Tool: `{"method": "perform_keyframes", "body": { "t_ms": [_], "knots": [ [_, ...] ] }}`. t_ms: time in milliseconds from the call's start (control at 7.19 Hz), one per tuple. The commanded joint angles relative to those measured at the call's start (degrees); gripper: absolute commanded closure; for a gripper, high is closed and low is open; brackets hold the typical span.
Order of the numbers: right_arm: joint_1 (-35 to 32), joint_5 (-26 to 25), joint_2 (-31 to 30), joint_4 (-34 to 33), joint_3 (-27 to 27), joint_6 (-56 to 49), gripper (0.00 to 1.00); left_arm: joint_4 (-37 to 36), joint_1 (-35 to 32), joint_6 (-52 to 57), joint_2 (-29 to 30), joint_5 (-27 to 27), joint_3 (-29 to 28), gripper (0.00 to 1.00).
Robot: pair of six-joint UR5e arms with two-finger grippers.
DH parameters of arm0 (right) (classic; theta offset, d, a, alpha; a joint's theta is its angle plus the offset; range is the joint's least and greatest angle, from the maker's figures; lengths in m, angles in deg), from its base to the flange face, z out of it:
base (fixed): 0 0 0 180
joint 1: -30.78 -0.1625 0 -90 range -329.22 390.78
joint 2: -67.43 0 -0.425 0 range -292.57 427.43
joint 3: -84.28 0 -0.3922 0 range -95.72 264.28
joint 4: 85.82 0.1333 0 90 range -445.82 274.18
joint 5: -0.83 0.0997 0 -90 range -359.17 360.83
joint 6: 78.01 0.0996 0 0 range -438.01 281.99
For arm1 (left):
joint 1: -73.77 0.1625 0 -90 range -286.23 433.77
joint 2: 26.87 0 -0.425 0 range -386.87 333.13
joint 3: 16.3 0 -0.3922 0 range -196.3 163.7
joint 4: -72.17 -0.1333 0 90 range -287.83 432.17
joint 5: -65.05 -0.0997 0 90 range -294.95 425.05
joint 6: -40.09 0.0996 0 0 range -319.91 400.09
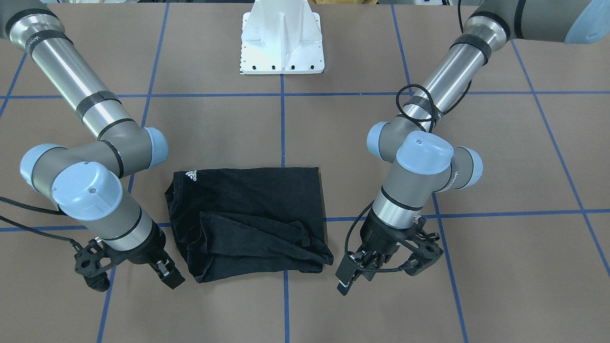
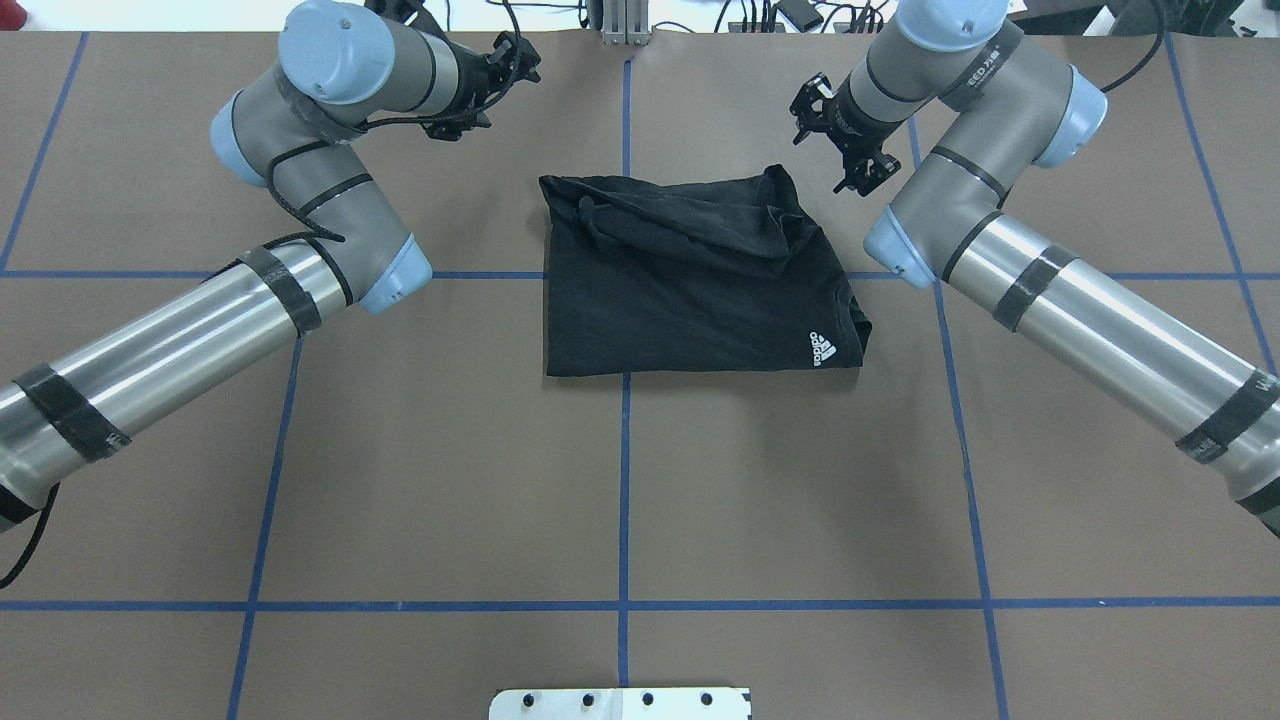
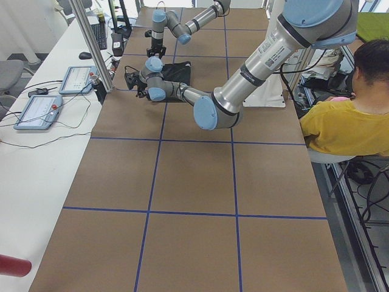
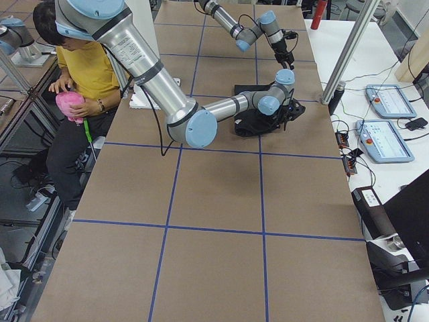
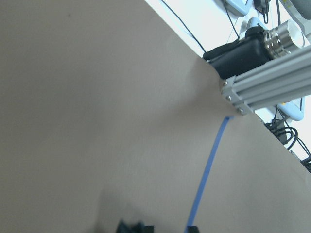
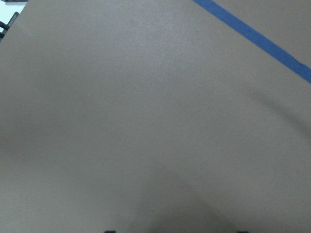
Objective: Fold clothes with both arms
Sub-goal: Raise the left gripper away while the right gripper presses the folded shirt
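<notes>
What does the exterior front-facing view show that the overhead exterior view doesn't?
Front-facing only: the whole white pedestal base, plus the left gripper and right gripper in full, flanking the rumpled edge of the black T-shirt without touching it.
Overhead only: cables and gear past the table's far edge; the pedestal is just a sliver.
Both: the folded shirt, its white three-stripe logo and the blue tape grid.

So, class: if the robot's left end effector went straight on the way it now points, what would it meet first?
Probably the brown paper-covered table, beside the black T-shirt, not on it; the left end effector angles down at bare surface.
</notes>
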Motion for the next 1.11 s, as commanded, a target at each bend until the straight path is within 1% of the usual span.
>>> {"method": "perform_keyframes", "body": {
  "t_ms": [0,139,278,417,556,695,834,973],
  "knots": [
    [-1.04,2.75,-1.52,0.09,4.09,-0.03,0.0,-0.11,-0.13,0.4,1.03,0.31,1.31,0.0],
    [0.35,2.4,-4.32,0.17,8.56,0.23,0.0,-0.2,0.13,0.4,1.04,0.4,1.84,0.0],
    [1.76,2.14,-6.0,0.17,12.86,0.49,0.0,-0.29,-0.04,0.48,1.04,0.49,2.28,0.07],
    [3.08,1.35,-6.62,-1.13,16.3,2.5,0.0,-0.55,-0.31,0.57,0.78,0.49,3.33,0.35],
    [7.7,-3.01,-7.59,-4.71,21.03,3.65,0.01,-0.64,-0.66,1.09,-0.01,1.53,4.74,0.43],
    [13.49,-9.23,-6.47,-11.8,24.3,3.66,0.01,-0.64,-1.36,4.14,-2.71,5.28,7.19,0.22],
    [17.03,-14.42,-3.84,-16.56,25.29,3.66,0.01,-1.34,-2.84,7.65,-6.57,7.06,10.87,0.02],
    [18.98,-18.39,-1.99,-17.83,24.17,3.66,0.01,-2.65,-3.64,9.52,-9.39,7.95,14.12,0.01]
  ]
}}
